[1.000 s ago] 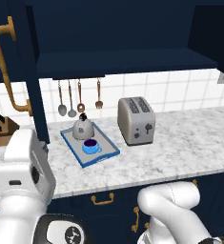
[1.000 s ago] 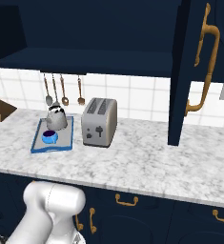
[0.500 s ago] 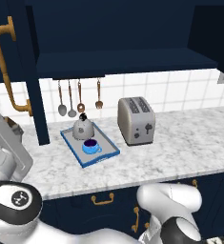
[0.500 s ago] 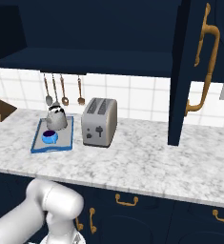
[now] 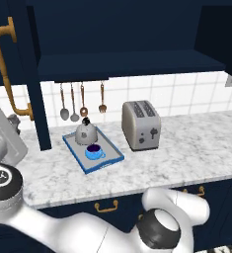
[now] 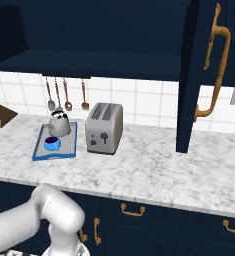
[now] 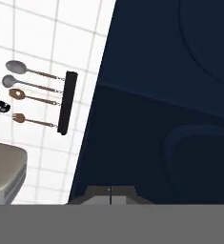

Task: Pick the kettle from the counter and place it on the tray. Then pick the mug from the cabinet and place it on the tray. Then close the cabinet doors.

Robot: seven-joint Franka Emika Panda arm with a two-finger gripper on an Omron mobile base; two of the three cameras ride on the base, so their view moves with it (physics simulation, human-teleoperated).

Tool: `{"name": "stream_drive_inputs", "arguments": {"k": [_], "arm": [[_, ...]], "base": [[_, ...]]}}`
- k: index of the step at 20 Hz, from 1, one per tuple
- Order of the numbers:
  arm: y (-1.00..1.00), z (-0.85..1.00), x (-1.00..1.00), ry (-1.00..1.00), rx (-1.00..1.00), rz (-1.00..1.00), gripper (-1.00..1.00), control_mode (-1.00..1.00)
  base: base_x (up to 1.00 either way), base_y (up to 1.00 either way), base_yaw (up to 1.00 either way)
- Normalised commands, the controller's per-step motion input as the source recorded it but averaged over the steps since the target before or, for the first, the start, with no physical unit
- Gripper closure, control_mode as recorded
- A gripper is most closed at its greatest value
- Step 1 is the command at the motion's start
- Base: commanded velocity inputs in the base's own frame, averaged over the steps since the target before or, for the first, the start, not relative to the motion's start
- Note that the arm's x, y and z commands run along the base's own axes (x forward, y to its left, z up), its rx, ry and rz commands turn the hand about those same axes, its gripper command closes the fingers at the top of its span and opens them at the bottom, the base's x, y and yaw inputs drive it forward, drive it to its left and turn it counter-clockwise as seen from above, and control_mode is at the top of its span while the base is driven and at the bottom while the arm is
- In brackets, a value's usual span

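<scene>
On the marbled white-grey stone surface (image 5: 186, 148) we see the blue-rimmed flat tray (image 5: 78, 153) holding the domed silver kettle (image 5: 85, 132) and round blue mug (image 5: 93, 151). White arm folded low, tool (image 7: 109, 189) pinched together, facing a smooth navy door (image 7: 170, 95).

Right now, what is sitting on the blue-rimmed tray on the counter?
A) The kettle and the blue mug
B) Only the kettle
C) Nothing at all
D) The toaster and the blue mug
A: the tray holds both the silver kettle at its back and the blue mug in front of it, while the toaster stands beside the tray on the counter.
</scene>
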Motion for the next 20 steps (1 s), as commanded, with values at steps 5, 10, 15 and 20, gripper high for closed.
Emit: {"name": "stream_drive_inputs", "arguments": {"k": [5, 10, 15, 20], "arm": [[-0.88, 0.25, 0.26, -0.04, -0.06, -0.2, 1.0, -1.0], [-1.0, 0.37, 0.06, -0.1, -0.07, -0.16, 1.0, -1.0], [-1.0, 0.39, 0.13, -0.06, -0.05, -0.13, 1.0, -1.0], [-1.0, 0.31, 0.72, -0.02, 0.0, -0.03, 1.0, -1.0]], "base": [[0.0, 0.0, 0.0], [0.0, 0.0, 0.0], [0.0, 0.0, 0.0], [0.0, 0.0, 0.0]]}}
